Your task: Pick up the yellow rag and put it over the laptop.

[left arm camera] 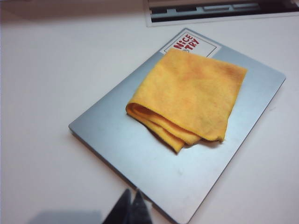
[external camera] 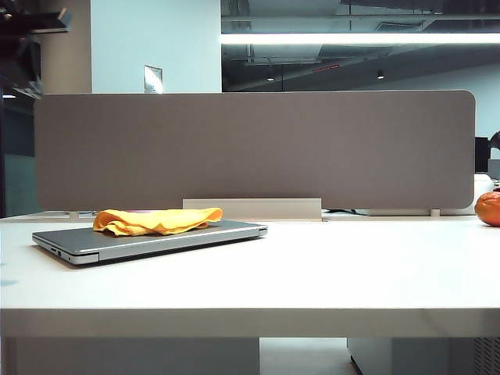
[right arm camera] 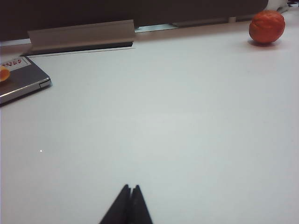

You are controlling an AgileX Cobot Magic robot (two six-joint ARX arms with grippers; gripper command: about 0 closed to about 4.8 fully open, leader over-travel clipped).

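The yellow rag [external camera: 156, 220] lies folded on the closed silver laptop [external camera: 180, 238] at the left of the table. From the left wrist view the yellow rag [left arm camera: 189, 100] covers the middle of the laptop [left arm camera: 140, 149] lid, beside a white sticker [left arm camera: 189, 45]. My left gripper [left arm camera: 132, 193] hovers above the laptop's near edge, shut and holding nothing. My right gripper [right arm camera: 130, 187] is shut and empty over bare table, well away from the laptop [right arm camera: 21, 81] corner. Only my left gripper shows in the exterior view.
A long grey partition panel [external camera: 250, 148] runs along the back of the table, with a pale cable tray [external camera: 251, 208] at its foot. A round orange fruit [external camera: 488, 208] sits at the far right, also visible as the orange fruit [right arm camera: 266, 27].
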